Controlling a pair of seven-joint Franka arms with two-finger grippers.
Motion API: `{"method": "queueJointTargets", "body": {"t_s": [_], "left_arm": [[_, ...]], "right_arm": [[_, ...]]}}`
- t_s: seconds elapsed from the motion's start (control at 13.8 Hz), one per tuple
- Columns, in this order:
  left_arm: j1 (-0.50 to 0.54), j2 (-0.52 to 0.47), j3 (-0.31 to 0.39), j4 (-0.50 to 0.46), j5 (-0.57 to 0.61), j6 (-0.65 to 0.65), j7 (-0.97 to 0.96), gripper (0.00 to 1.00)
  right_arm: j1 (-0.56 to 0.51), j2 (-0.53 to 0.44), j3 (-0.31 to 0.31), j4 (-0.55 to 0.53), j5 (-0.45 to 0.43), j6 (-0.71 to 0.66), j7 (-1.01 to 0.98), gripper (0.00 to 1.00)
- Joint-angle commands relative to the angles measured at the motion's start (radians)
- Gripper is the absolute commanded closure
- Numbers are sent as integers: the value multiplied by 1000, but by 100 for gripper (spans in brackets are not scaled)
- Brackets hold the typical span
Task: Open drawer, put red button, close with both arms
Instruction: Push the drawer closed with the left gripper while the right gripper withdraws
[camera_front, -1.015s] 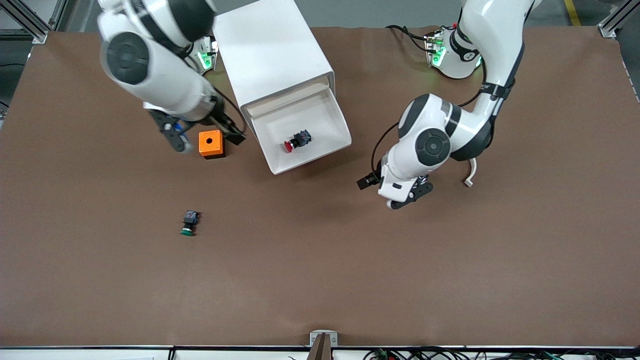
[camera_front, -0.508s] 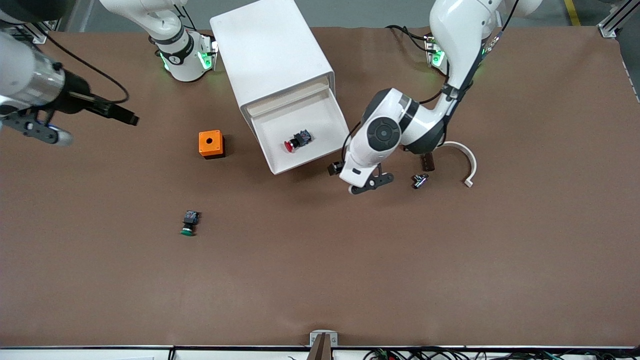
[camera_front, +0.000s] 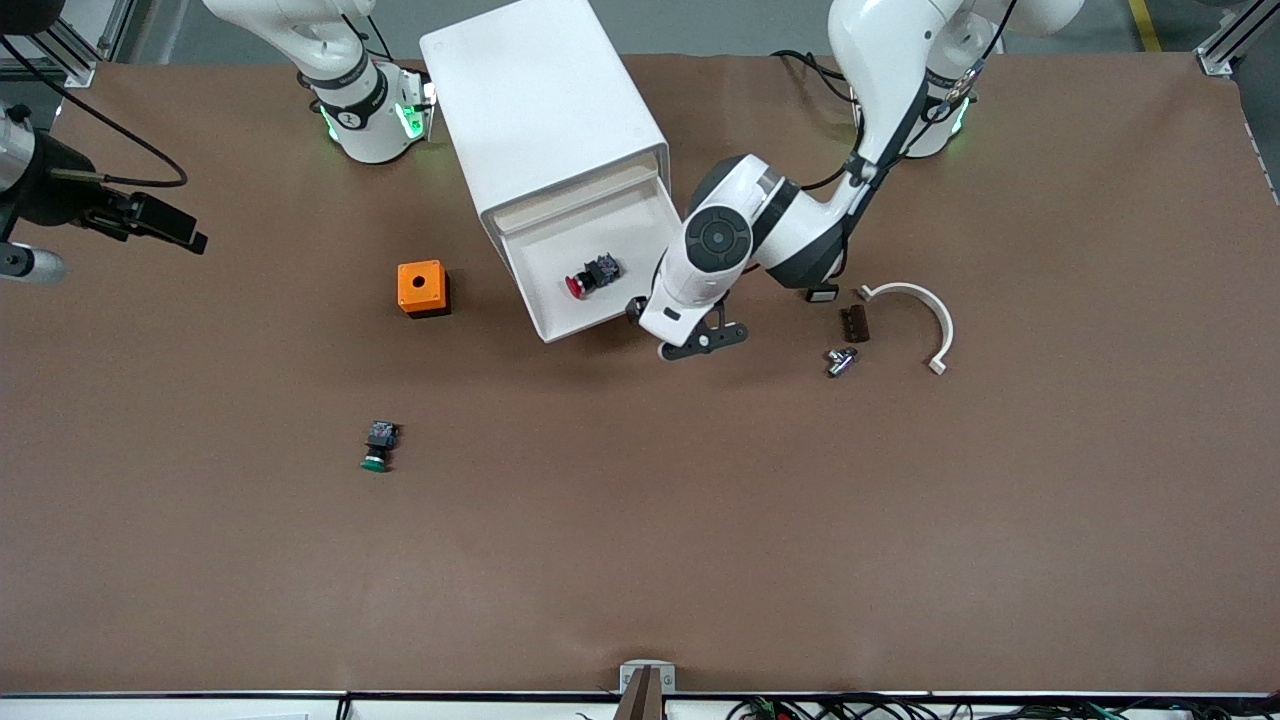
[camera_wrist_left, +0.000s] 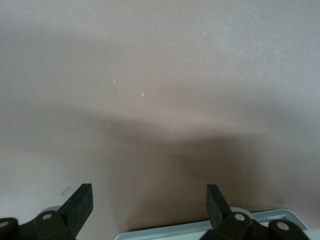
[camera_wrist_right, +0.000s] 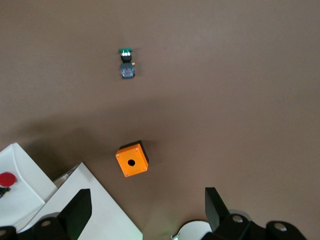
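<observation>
The top drawer (camera_front: 633, 232) of the white cabinet (camera_front: 540, 100) stands pulled out toward the front camera. The red button (camera_front: 590, 277) lies on its side inside it. My left gripper (camera_front: 703, 342) hangs open and empty just past the drawer's front corner, toward the left arm's end. In the left wrist view the left gripper (camera_wrist_left: 147, 200) shows bare table between its fingers and the drawer's rim (camera_wrist_left: 200, 229) close by. My right gripper (camera_front: 25, 262) is raised high at the right arm's end of the table. The right gripper (camera_wrist_right: 145, 205) is open and empty, looking down on the orange box and the green-capped button.
An orange box with a hole (camera_front: 421, 288) sits beside the drawer, toward the right arm's end. A green-capped button (camera_front: 378, 447) lies nearer the front camera. A white curved piece (camera_front: 925, 310), a dark block (camera_front: 853, 323) and a small metal part (camera_front: 838, 360) lie beside the left arm.
My right arm swung up and away from beside the orange box to the table's edge. My left gripper moved across the table to the drawer's front corner. Both stayed open.
</observation>
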Motion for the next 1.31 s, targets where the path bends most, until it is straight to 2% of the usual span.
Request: {"method": "queueJointTargets", "body": {"t_s": [0.0,0.29,0.51,0.65,0.94,1.23], "left_arm": [[-36,-12,3,-9,15,-5,-44,0],[-91,-21,1,-25,15,-5,-90,0],[-134,-23,1,-27,15,-5,-133,0],[-162,-24,1,-29,15,-6,-163,0],[-201,-24,-2,-29,15,-20,-203,0],[-218,-23,-6,-29,15,-20,-219,0]], "right_arm": [[-8,-8,10,30,-22,5,-61,0],[-11,-16,8,-2,-33,43,-141,0],[-13,-60,7,-39,-33,56,-148,0],[-13,-102,7,-95,-34,114,-148,0],[-50,-93,8,-34,-30,97,-144,0],[-45,-84,11,-30,-31,93,-146,0]]}}
